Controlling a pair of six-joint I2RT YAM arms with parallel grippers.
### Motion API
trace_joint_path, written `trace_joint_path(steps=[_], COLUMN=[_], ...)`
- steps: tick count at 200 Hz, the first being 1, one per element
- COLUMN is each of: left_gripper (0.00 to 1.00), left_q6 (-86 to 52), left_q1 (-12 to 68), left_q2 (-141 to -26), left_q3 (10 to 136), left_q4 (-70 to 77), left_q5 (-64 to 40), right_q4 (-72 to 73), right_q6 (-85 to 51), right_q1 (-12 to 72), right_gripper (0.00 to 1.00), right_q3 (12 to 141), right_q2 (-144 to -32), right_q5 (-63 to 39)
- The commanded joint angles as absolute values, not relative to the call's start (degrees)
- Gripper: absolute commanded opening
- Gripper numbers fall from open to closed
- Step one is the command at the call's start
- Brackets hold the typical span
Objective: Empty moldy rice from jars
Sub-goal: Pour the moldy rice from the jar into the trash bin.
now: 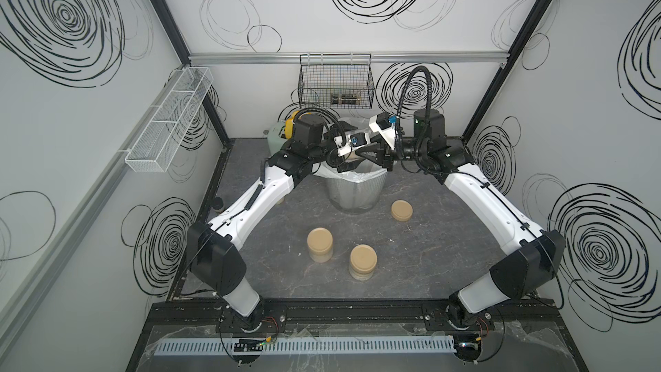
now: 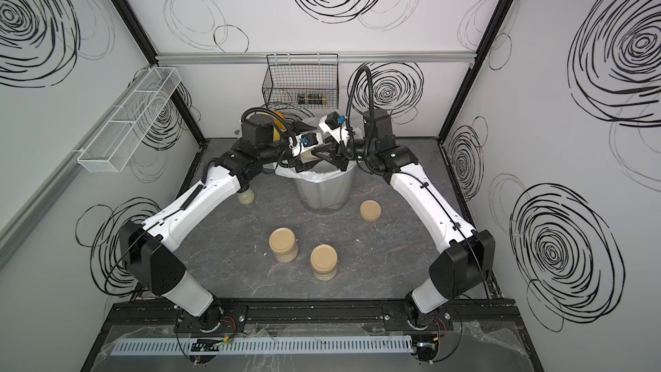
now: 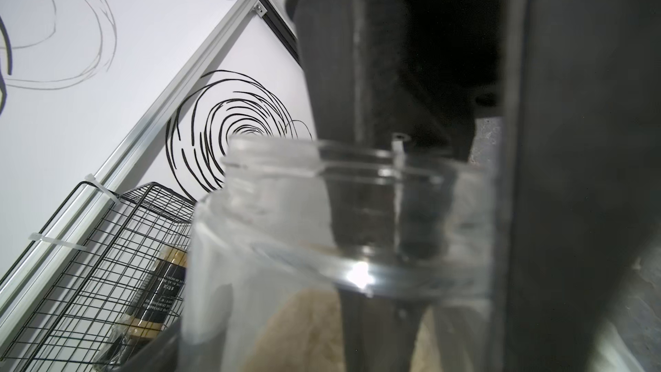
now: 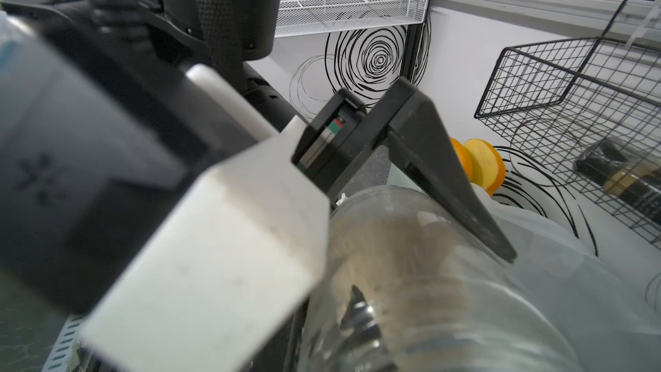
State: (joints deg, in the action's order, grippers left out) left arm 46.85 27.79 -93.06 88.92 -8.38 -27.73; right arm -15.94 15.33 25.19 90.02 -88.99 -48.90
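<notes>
My left gripper (image 1: 346,164) is shut on an open clear jar (image 3: 272,245), held tilted over the bag-lined bin (image 1: 356,191). Beige moldy rice (image 3: 307,327) lies in the jar's bottom. In the right wrist view a black left finger (image 4: 447,180) lies along the jar wall. My right gripper (image 1: 365,154) meets the jar at its mouth. One of its fingertips (image 4: 357,313) shows inside the glass, and its jaws are nearly closed. Two lidded jars (image 1: 320,245) (image 1: 363,263) with rice stand on the table in front. A loose tan lid (image 1: 401,211) lies right of the bin.
A black wire basket (image 1: 336,84) holding a dark bottle hangs on the back wall. A white mesh shelf (image 1: 168,119) is on the left wall. A small pale container (image 2: 246,196) sits partly under my left arm. A yellow and green object (image 1: 286,130) stands behind the bin.
</notes>
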Motion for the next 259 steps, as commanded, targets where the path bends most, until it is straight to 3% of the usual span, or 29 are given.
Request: trace_joint_path(steps=[1,77,200,232,259], left_gripper=[0.96,0.96,0.96,0.96,0.96], left_q6=[41.52,50.20,67.51,66.51,53.09], left_q1=[26.29,25.43,32.51,33.54,34.85], left_q2=[-87.66,-82.44,-80.91,-79.80,-76.78], left_q3=[86.05,81.24,73.01,72.43,71.81], left_q4=[4.70,1.03,19.57,19.33,16.99], left_q5=[-27.86,-22.45,-2.78,-1.62,-0.12], right_q4=[-7.52,-2.83,-2.00,-2.03,-2.05], right_q6=[11.44,5.67,4.31,4.31,4.31], right_q1=[23.19,20.04,19.98,19.97,20.01], right_gripper=[0.00,0.00,0.00,0.00,0.00], right_q3=[89.61,93.14,94.24,94.48,94.75], right_q2=[-89.23,-93.00,-95.03,-94.93,-94.53], right_q5=[-47.92,-51.12,-51.56,-50.99,-50.54])
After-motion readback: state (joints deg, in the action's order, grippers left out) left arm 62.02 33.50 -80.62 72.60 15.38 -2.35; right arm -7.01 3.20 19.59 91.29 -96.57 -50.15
